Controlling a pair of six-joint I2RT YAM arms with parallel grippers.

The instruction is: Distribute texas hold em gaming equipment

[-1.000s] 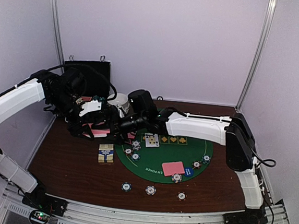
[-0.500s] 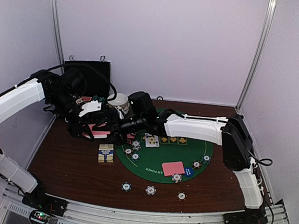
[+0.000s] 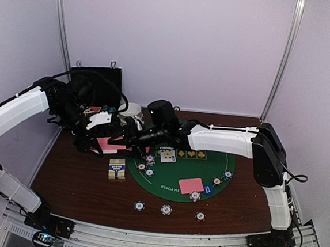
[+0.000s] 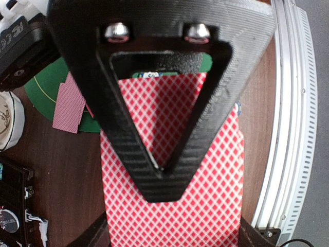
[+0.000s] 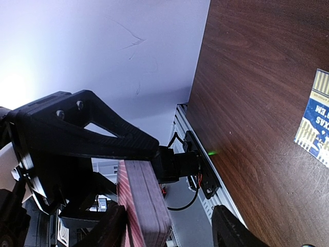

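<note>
My left gripper (image 3: 102,140) is shut on a deck of pink-backed cards (image 3: 110,145), held above the table's left side. In the left wrist view the deck (image 4: 205,200) lies flat under my triangular finger (image 4: 159,170). My right gripper (image 3: 132,138) reaches in from the right. Its open jaws straddle the deck's end (image 5: 144,206), one finger (image 5: 110,231) against the deck and a gap on the other side. On the green mat (image 3: 171,179) lie a face-down card (image 3: 191,185), face-up cards (image 3: 167,154), striped chips (image 3: 149,171) and a blue button (image 3: 208,189).
Three chips (image 3: 166,209) lie on the wood in front of the mat. A blue and yellow card box (image 3: 116,169) sits left of the mat. A white bowl (image 3: 132,110) and an open black case (image 3: 97,74) stand at the back left.
My right gripper's jaws have narrowed around the end of the deck, and its wrist has shifted a little to the right. The left gripper and deck have barely moved.
</note>
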